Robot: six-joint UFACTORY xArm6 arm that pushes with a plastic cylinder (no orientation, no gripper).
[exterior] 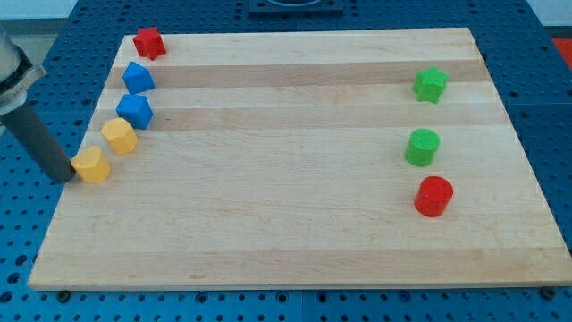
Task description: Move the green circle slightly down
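Note:
The green circle (423,148) stands on the wooden board near the view's right edge. A green star (430,85) lies above it and a red circle (434,197) just below it. My tip (63,177) is at the board's left edge, far from the green circle. It sits right beside the left side of a yellow block (91,165).
Along the board's left edge run a second yellow block (119,136), two blue blocks (135,111) (138,78) and a red star (149,42). The wooden board (286,215) lies on a blue table.

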